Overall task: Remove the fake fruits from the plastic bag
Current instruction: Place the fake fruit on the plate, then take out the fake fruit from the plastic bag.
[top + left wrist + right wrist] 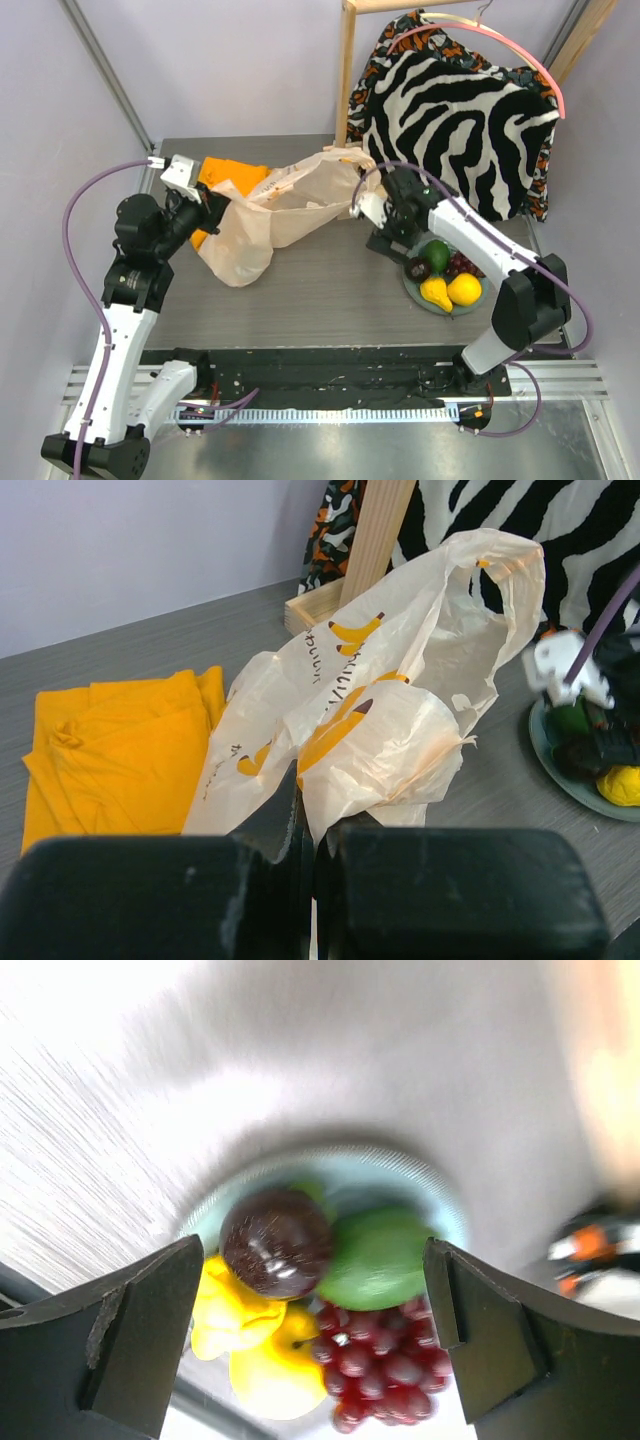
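Observation:
The plastic bag (280, 210) lies crumpled on the table, mouth toward the right; its hollow inside shows. My left gripper (215, 205) is shut on its left end, with film pinched between the jaws in the left wrist view (315, 850), where the bag (380, 710) fills the middle. My right gripper (392, 242) is open and empty, just above and left of a pale green plate (412, 290). The plate holds the avocado (437, 253), maroon fruit (418, 268), grapes (462, 264), pear (436, 291) and lemon (464, 289). The right wrist view shows them between the open gripper (312, 1260): maroon fruit (277, 1242), avocado (375, 1258), grapes (380, 1365).
A folded orange cloth (230, 175) lies behind the left gripper, also in the left wrist view (120, 750). A zebra-patterned garment (460, 110) hangs on a wooden rack (347, 70) at the back right. Pale lavender walls close the table's left and back.

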Robot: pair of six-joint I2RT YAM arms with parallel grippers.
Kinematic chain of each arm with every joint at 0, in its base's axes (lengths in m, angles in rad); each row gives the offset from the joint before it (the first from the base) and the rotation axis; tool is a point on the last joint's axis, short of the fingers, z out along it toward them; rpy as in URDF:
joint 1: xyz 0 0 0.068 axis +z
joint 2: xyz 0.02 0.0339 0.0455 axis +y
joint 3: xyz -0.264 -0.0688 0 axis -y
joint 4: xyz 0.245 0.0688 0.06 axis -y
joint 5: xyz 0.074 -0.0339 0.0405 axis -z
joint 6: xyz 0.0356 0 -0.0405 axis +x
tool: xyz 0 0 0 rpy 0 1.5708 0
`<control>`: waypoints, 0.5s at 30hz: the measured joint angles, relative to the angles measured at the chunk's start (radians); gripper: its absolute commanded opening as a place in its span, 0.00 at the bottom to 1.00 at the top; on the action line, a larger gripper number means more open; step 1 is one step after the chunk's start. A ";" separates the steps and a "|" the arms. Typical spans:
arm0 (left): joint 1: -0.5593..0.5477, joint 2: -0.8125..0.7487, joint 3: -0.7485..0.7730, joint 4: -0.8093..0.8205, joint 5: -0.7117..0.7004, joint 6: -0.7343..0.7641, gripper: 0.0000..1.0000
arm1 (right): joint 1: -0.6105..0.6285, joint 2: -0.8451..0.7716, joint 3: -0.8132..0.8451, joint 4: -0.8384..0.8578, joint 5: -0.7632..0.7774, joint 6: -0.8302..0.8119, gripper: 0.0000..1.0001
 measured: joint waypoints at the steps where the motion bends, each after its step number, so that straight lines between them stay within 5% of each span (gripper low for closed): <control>1: 0.000 0.000 0.000 -0.001 0.002 0.000 0.00 | 0.003 0.004 0.066 -0.021 -0.028 0.011 1.00; 6: 0.001 -0.009 -0.006 -0.012 0.010 0.008 0.00 | 0.032 -0.014 0.327 -0.074 -0.278 0.062 1.00; 10: 0.013 -0.045 -0.044 -0.040 0.031 0.016 0.00 | 0.115 -0.059 0.409 -0.045 -0.420 0.151 0.90; 15: 0.016 -0.056 -0.037 -0.122 0.080 0.068 0.00 | 0.262 -0.040 0.448 0.051 -0.412 0.217 0.89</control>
